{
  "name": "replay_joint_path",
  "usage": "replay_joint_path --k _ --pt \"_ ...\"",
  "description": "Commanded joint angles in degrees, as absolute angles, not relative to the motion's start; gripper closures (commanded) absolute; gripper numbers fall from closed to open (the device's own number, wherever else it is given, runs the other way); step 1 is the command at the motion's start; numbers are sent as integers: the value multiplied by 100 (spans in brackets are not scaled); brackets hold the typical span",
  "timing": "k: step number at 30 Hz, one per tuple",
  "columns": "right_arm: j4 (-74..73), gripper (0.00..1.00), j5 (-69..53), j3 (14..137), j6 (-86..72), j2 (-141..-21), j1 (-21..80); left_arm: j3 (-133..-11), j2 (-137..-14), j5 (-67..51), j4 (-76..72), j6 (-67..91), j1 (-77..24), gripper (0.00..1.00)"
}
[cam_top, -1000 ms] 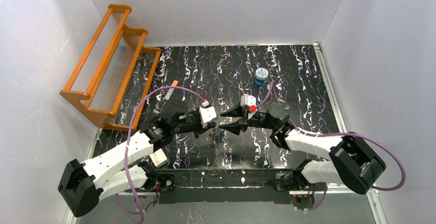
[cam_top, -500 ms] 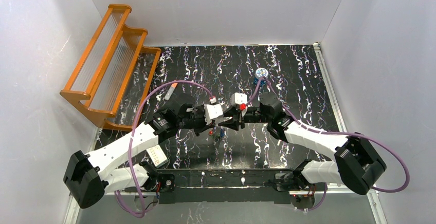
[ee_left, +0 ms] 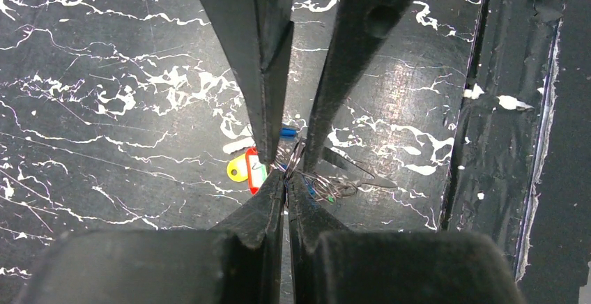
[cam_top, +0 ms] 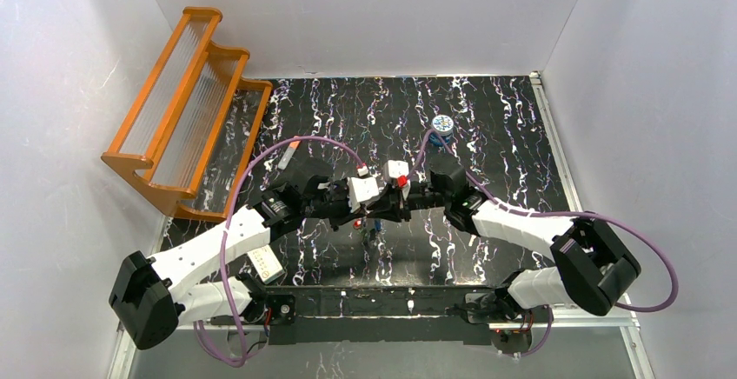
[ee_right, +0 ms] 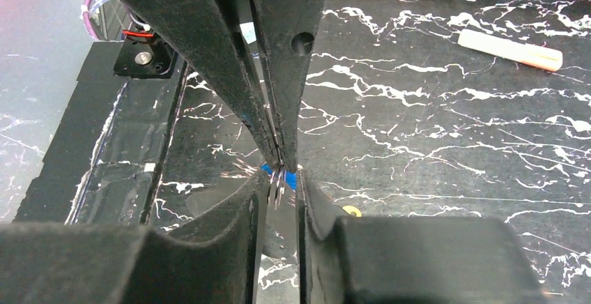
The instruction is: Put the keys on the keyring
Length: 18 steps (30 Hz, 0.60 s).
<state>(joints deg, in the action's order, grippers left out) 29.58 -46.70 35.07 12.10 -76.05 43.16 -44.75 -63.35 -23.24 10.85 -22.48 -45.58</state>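
Note:
My left gripper (cam_top: 372, 209) (ee_left: 286, 180) is shut on the keyring (ee_left: 297, 156), a thin metal wire loop, held above the table's middle. Keys dangle in a bunch under it: a red-headed key (ee_left: 256, 171), a yellow one (ee_left: 237, 171), a blue one (ee_left: 288, 132) and green bits (ee_left: 327, 196). From above, the bunch (cam_top: 369, 228) shows just below the fingertips. My right gripper (cam_top: 384, 208) (ee_right: 277, 194) faces the left one tip to tip. Its jaws stand narrowly apart with the wire loop (ee_right: 277, 185) between them. Blue (ee_right: 290, 178) and yellow (ee_right: 350, 211) heads peek out beside its fingers.
An orange wooden rack (cam_top: 187, 109) stands at the back left. A white tube with an orange tip (cam_top: 290, 153) (ee_right: 512, 49) lies near it. A small round blue tin (cam_top: 442, 124) sits at the back, right of centre. White walls close in on three sides.
My right gripper has narrowed its jaws around the loop. The left arm shifted slightly toward the right and stays shut.

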Motion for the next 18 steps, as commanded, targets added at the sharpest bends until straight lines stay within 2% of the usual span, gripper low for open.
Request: replay_joint_path --k 1,3,4,9,14,18 --pt "2924 77 -4785 3855 1258 -7711 4321 -4643 -6263 -2463 1063 -2196 -4592 100" --pt "2648 95 -4821 4009 1360 -7795 4318 -4635 -6233 -2466 1058 -2184 -4596 100" --pt "2502 99 -4825 4072 1413 -7824 4325 -4626 -6222 -2463 1047 -2188 -4597 100" --pt "2528 99 -4749 4000 1434 -7720 4323 -4551 -6129 -2385 1048 -2189 -4592 100" --pt "3499 99 -4702 3456 1031 -7540 4313 -4284 -5827 -2227 879 -2127 -4590 82" --pt "5156 99 -4667 2807 224 -7497 4307 -3998 -5375 -2412 572 -2111 -4596 75"
